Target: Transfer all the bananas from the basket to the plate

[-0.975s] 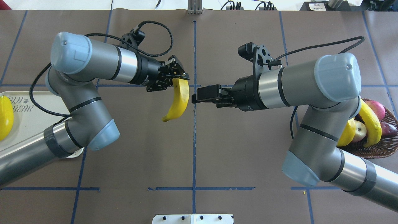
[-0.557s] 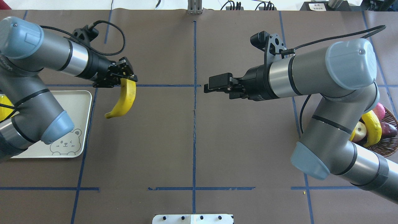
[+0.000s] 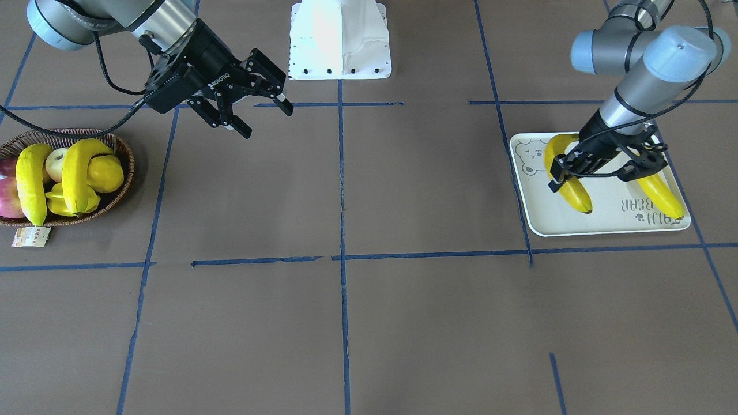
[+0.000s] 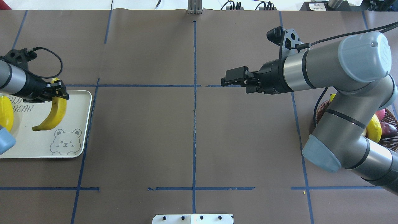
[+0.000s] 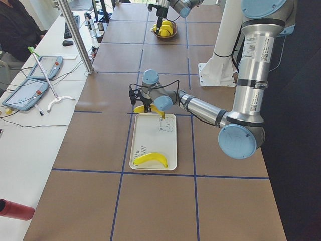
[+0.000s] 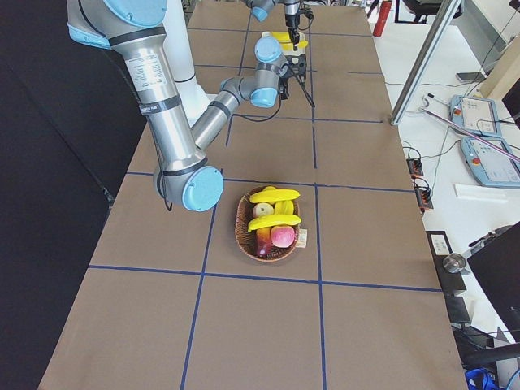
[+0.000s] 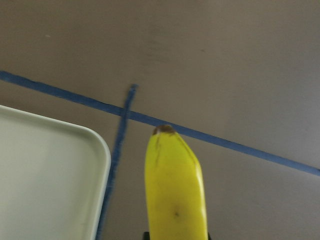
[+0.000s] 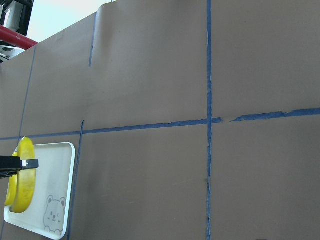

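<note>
The held banana (image 4: 53,113) hangs over the plate (image 4: 77,130) at the left edge of the overhead view. Its middle is clamped between the fingers of the left gripper (image 4: 59,93). Whether its lower tip touches the plate cannot be told. A second banana (image 3: 660,196) lies flat on the plate just beside it, by the grey lettering.

A third banana (image 3: 29,178) and a fourth banana (image 3: 78,173) lie in the basket (image 3: 131,167) at the left edge of the front-facing view. They rest on top of a round yellow fruit (image 3: 106,173), a pale apple (image 3: 56,161), a red apple (image 3: 7,196) and a starfruit (image 3: 57,204). A paper tag (image 3: 30,236) lies on the counter (image 3: 369,190) against the basket's lower rim.

The right gripper (image 3: 267,121) hovers at the upper left of that view, jaws wide apart and holding nothing, well apart from the basket. In the overhead view the right arm (image 4: 339,130) covers most of the basket. Blue tape lines (image 3: 341,173) cross the counter, and the white robot base (image 3: 339,40) stands at top centre.
</note>
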`<state>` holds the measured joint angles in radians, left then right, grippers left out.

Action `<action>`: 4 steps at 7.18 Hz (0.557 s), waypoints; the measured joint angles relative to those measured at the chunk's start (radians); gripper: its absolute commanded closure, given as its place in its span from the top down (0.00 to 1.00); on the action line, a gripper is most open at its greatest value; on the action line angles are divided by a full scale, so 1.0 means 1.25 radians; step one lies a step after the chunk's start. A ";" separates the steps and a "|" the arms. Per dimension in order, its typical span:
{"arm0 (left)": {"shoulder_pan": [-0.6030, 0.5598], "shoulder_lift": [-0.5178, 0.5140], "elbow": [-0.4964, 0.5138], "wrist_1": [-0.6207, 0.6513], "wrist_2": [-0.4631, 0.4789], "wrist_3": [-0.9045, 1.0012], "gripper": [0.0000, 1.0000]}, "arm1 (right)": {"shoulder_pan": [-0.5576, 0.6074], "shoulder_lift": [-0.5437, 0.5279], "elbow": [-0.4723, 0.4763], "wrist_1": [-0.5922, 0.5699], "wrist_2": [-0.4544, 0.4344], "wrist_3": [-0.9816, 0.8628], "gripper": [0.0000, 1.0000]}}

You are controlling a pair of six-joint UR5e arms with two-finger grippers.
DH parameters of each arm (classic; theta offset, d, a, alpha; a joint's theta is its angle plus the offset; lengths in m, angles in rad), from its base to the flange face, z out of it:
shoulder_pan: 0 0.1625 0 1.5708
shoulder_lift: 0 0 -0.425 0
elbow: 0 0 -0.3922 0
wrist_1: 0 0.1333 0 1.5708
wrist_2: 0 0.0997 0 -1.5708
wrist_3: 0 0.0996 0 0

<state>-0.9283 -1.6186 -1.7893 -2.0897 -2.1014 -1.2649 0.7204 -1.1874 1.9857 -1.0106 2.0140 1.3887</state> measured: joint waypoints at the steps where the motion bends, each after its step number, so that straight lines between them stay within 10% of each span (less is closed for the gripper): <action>1: -0.012 0.043 0.004 0.000 0.020 0.035 0.01 | 0.010 -0.013 0.004 -0.005 0.000 -0.001 1.00; 4: -0.020 0.090 0.059 0.000 0.070 0.158 0.04 | 0.030 -0.079 0.023 -0.009 0.000 -0.021 1.00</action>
<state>-0.9537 -1.5056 -1.7156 -2.0893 -2.0136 -1.0672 0.7580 -1.2856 2.0149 -1.0215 2.0145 1.3625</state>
